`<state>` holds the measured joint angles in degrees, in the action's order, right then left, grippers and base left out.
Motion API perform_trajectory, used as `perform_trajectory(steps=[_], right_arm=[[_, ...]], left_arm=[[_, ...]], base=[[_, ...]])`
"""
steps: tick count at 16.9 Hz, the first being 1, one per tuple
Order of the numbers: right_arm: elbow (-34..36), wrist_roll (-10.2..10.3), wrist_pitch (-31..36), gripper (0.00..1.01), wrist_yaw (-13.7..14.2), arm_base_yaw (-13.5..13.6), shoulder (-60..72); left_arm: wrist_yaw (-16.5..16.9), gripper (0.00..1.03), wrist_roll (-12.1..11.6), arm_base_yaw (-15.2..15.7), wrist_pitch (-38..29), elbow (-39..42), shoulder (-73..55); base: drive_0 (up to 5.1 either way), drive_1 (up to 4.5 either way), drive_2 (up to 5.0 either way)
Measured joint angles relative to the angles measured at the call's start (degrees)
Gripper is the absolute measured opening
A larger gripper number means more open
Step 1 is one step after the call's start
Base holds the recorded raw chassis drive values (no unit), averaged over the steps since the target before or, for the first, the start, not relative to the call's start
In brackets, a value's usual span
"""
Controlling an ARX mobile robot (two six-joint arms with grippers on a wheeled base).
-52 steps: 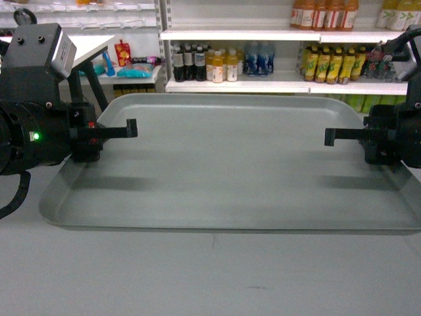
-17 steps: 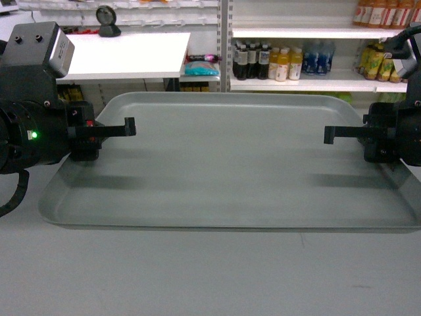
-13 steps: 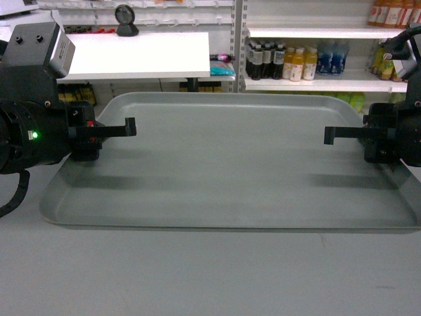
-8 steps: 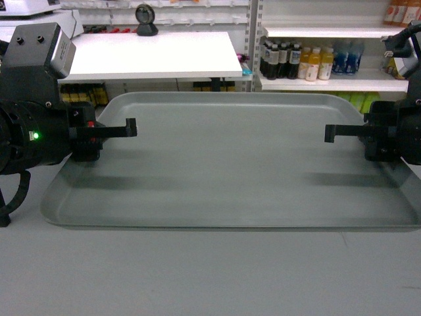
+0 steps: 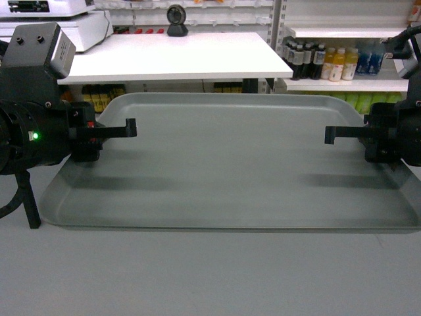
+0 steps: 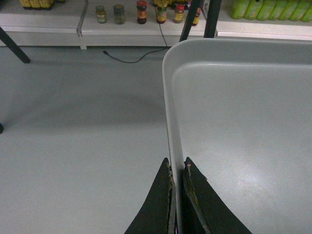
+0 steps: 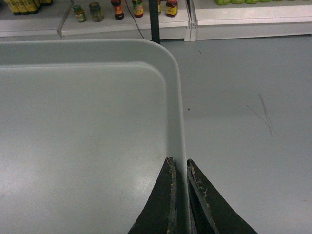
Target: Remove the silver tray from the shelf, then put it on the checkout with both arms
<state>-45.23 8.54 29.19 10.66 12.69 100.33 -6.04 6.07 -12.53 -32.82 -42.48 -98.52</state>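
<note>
Left gripper (image 6: 176,168) fingers pinch the left rim of the tray (image 5: 230,158); right gripper (image 7: 179,165) fingers pinch its right rim. Tray hangs level between both arms, above the floor (image 6: 73,122), clear of the shelf. Step: carrying. White bench (image 5: 171,56) with scanner (image 5: 175,16) ahead; next, approach and lower evenly.

Both arms are bulky and matte black. The left arm (image 5: 33,125) has a boxy wrist block with a grey side face, two small round holes on top, a green light, a small red mark near the gripper base and a black cable looping below. The right arm (image 5: 398,135) carries a black cable above. The fingers (image 6: 161,202) are slim black tapering blades with scuffed, pale-flecked inner edges.
</note>
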Motion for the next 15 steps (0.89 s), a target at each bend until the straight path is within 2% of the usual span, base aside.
perform_trajectory(steps=[15], right_arm=[[0.0,0.0,0.07,0.03,-0.04,0.02,0.0]], left_arm=[[0.09,0.04,0.0,0.0,-0.11,0.0,0.0]], base=[[-4.9,2.43,2.4]])
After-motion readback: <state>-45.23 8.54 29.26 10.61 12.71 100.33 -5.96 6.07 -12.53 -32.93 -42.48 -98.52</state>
